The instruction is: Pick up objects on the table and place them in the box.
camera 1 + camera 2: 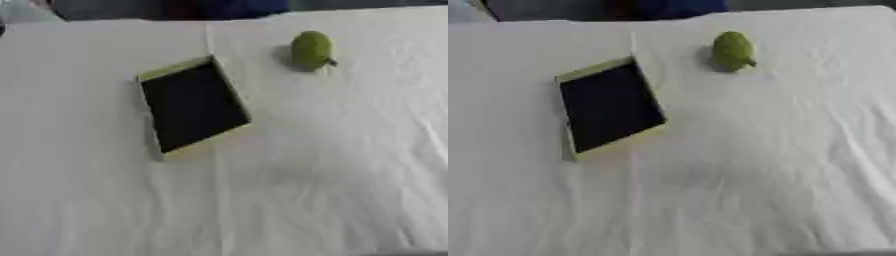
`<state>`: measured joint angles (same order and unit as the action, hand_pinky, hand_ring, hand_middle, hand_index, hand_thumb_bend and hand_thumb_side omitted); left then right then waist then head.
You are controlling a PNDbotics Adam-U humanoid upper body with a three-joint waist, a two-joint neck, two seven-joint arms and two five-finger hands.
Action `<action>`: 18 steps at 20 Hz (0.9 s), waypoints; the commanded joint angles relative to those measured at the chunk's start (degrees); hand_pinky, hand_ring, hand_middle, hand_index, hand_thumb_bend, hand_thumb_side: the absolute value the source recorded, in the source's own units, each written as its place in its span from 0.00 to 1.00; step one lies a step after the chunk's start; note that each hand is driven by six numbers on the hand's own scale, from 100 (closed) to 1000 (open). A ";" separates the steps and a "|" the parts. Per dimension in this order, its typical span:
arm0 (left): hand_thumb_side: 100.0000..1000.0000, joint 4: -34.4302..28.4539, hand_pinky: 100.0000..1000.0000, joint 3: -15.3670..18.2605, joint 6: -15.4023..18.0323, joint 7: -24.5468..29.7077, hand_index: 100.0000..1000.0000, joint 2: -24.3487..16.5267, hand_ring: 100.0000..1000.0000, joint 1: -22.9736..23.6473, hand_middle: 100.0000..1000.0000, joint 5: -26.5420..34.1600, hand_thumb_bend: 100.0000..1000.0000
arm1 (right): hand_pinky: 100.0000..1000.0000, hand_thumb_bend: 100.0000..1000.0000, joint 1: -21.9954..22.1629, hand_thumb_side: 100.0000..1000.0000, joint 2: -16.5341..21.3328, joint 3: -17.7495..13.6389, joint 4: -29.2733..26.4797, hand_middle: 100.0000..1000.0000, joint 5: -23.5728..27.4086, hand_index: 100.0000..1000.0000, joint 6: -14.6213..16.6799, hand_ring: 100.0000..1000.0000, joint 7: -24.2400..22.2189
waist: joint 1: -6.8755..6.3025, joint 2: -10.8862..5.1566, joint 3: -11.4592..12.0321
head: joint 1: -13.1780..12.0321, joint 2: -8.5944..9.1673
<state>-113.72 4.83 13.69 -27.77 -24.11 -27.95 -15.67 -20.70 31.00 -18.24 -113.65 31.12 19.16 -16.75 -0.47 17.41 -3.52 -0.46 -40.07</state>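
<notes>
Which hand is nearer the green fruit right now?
Neither can be judged: no hand shows in either view. The green fruit lies on the white cloth, right of and beyond the yellow-rimmed box.

Both head eyes look steeply down, sharing the white-clothed table point(350, 175), slightly offset sideways.

You see: table cover point(332, 165) – white cloth, matt, wrinkled | box point(194, 105) – yellow-green rim, matt black inside | green object point(311, 49) – smooth, dull skin.
</notes>
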 commanded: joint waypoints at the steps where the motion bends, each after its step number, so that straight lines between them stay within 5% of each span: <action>1: 0.00 -0.87 0.69 0.49 0.14 0.07 0.80 -1.65 0.66 -0.08 0.63 -0.23 0.50 | 0.84 0.00 -0.53 0.42 8.58 0.51 1.23 0.65 -2.42 0.83 3.88 0.77 1.78 | 0.47 -1.46 -0.14 | -0.14 -0.08; 11: 0.00 -0.87 0.69 0.38 -0.14 0.07 0.80 -2.23 0.66 0.87 0.62 -0.26 0.49 | 0.83 0.00 -3.17 0.21 27.42 4.51 18.21 0.80 -14.45 0.87 17.86 0.84 7.61 | 1.15 -1.75 -0.04 | -0.24 -0.62; 18: 0.00 -0.87 0.69 0.06 -0.23 0.35 0.80 -2.30 0.66 0.99 0.62 -0.06 0.48 | 0.82 0.00 -8.95 0.26 34.43 10.45 30.88 0.84 -23.56 0.90 23.10 0.87 7.84 | 1.43 -1.86 0.40 | 0.43 -0.58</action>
<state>-113.72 4.79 13.48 -27.58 -24.69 -26.62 -15.70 -28.81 61.66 -8.22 -84.63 9.24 41.34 -8.77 0.84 16.82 -3.04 -0.27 -40.57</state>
